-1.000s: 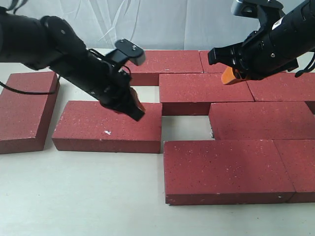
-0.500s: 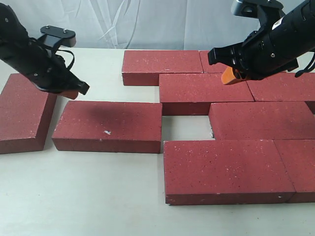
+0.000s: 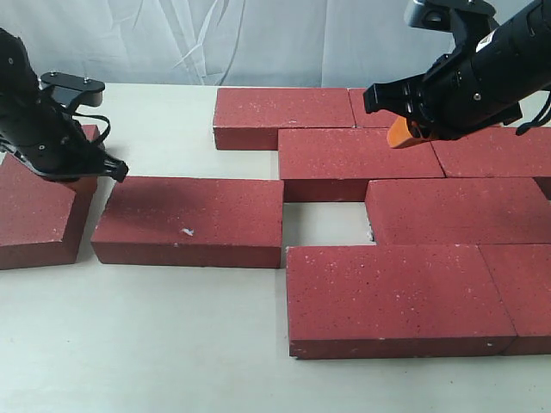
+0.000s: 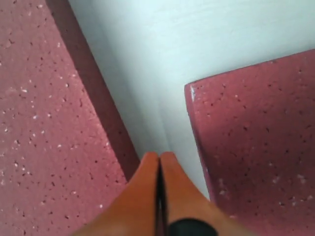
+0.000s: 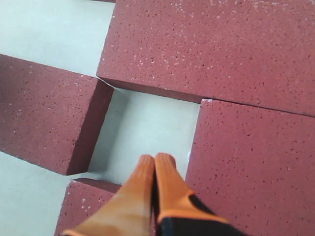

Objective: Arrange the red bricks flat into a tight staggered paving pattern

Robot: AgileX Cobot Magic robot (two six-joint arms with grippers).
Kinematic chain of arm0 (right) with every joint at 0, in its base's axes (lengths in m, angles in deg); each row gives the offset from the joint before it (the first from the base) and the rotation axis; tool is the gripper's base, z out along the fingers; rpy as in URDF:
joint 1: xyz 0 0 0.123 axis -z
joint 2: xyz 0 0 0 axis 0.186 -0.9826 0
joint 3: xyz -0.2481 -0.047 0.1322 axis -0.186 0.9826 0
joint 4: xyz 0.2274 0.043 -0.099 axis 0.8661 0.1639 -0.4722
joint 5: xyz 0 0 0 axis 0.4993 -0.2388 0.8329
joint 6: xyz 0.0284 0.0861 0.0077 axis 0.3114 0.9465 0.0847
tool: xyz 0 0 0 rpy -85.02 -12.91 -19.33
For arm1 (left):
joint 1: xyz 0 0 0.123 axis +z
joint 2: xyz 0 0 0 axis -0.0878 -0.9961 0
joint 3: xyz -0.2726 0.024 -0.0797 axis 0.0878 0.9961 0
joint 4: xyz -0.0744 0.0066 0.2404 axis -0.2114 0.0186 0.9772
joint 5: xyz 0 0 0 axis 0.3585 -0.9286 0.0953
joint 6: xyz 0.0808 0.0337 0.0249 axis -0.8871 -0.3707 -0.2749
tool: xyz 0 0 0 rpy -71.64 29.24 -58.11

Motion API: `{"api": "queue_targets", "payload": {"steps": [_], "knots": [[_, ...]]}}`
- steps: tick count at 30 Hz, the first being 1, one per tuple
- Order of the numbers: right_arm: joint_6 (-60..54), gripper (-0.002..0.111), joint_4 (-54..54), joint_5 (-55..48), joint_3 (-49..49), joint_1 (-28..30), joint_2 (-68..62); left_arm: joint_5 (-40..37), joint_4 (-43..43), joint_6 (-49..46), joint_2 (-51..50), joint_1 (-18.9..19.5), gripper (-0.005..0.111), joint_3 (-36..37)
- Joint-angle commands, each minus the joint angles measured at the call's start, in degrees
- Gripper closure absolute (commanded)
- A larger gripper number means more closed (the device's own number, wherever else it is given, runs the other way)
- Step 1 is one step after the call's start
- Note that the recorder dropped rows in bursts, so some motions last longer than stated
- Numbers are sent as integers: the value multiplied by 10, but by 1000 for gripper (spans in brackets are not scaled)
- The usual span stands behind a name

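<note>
Our left pincer is clenched on nothing and hangs over the slot between the far-left brick and the chip-marked brick. The right pincer, likewise clenched and empty, hovers above the laid rows.

We judge the main risk to be the open pocket at the chip-marked brick's right end. A shove applied off centre would likely turn that brick. A corner could then catch on the front-row brick or the second-row brick and jam before the joint closes. A narrow closed tip may also slip up over the matte edge and skate across the top. A hard push could carry through and open joints that are tight now. The far-left brick lies well apart from the rows and seems turned, so it may need squaring.

The surface is pale and smooth, which should let the bricks slide but gives them no stop. Behind hangs a creased white curtain; we see nothing else of the room.
</note>
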State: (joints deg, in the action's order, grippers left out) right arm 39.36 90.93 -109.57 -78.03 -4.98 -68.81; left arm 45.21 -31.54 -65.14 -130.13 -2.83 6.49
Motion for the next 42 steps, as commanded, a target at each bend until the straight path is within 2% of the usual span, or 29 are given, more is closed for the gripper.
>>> {"api": "queue_targets", "payload": {"steps": [1,8,24,42], "knots": [[-2,109,0,2,1,2,4,-17,10,9,-10,3,107,0],[-2,109,0,2,1,2,4,-27,61,57,-25,3,107,0],[-2,109,2,2,1,2,4,-52,-8,47,-25,3,107,0],[-3,109,11,0,1,2,4,-61,-13,24,-29,3,107,0]]}}
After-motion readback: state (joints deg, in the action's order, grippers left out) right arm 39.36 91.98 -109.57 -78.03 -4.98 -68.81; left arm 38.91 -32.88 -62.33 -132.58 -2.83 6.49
